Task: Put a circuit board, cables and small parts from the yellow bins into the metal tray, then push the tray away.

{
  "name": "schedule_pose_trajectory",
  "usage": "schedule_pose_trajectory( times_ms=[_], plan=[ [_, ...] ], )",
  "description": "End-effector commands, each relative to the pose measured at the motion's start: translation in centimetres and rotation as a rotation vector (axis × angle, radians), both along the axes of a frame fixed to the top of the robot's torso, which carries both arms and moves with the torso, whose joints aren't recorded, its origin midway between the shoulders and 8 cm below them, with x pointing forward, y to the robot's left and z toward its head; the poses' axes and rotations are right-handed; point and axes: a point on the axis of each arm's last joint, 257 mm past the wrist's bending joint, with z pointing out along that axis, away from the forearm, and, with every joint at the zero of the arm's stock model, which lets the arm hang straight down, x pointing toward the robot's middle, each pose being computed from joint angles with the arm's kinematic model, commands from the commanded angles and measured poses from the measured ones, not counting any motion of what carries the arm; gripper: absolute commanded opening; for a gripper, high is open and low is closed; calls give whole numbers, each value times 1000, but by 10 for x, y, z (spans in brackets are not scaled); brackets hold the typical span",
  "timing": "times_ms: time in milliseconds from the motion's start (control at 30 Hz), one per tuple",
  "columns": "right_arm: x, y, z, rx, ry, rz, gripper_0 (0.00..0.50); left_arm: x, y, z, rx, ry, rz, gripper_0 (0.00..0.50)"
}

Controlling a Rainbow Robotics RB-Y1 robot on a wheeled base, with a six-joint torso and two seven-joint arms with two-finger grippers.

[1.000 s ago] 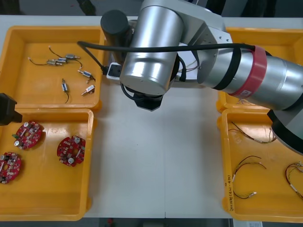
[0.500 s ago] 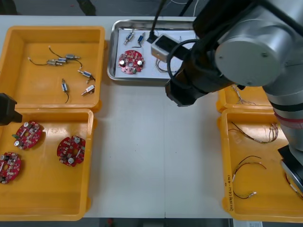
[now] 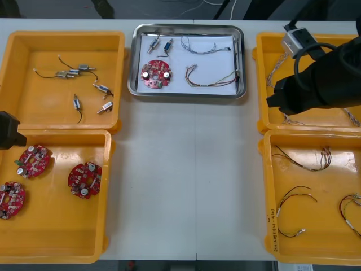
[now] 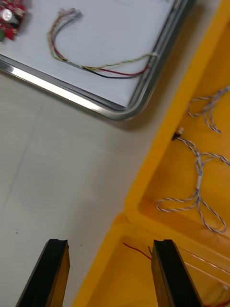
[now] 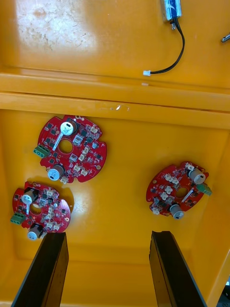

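The metal tray (image 3: 243, 56) stands at the far middle of the table, white inside. In it lie a red circuit board (image 3: 156, 74), two small metal parts (image 3: 161, 44), a twisted blue and white cable (image 3: 206, 45) and a red and yellow cable (image 3: 213, 80). My right gripper (image 4: 110, 273) is open and empty, high over the left part of the far right bin. The right arm (image 3: 318, 79) reaches in over the far right bin. My left gripper (image 5: 108, 273) hangs open over three red circuit boards (image 5: 72, 148) in the near left bin.
The far left yellow bin (image 3: 62, 35) holds several small metal parts (image 3: 101, 88). The near right bin (image 3: 269, 197) holds thin cables (image 3: 296, 195). Blue and white cables (image 4: 201, 158) lie in the far right bin. Bare table stretches between the bins, in front of the tray.
The right arm has swung from above the tray to the right, over the far right bin, uncovering the tray and what lies in it. The left arm has stayed put.
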Motion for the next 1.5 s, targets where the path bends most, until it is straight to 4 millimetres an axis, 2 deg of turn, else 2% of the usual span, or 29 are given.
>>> schedule_pose_trajectory(
  times_ms=[33, 67, 100, 167, 267, 333, 367, 533, 800, 933, 1167, 1500],
  plan=[
    [-5, -62, 8, -34, -27, -136, 500, -4, 12, 12, 82, -16, -85, 500],
    [-7, -76, 7, -34, -25, -165, 500, -4, 12, 12, 82, -16, -85, 500],
    [-7, -76, 7, -34, -25, -165, 500, -4, 12, 12, 82, -16, -85, 500],
    [-12, -100, 6, -38, -22, -216, 500, -4, 12, 12, 82, -16, -85, 500],
    [-19, -122, -2, -51, -3, -257, 500, -4, 12, 12, 82, -16, -85, 500],
    [-22, -129, -5, -56, 8, -268, 500, -4, 12, 12, 82, -16, -85, 500],
    [-27, -141, -12, -67, 28, -289, 500, -4, 12, 12, 82, -16, -85, 500],
    [-40, -161, -25, -76, 62, -325, 500, -4, 12, 12, 82, -16, -85, 500],
    [-54, -176, -40, -87, 109, -345, 500, -4, 12, 12, 82, -16, -85, 500],
    [-56, -179, -41, -79, 113, -360, 500, -4, 12, 12, 82, -16, -85, 500],
    [-62, -184, -51, 5, 169, -382, 500, -4, 12, 12, 82, -16, -85, 500],
    [-61, -192, -51, -8, 164, -410, 500, -4, 12, 12, 82, -16, -85, 500]
  ],
)
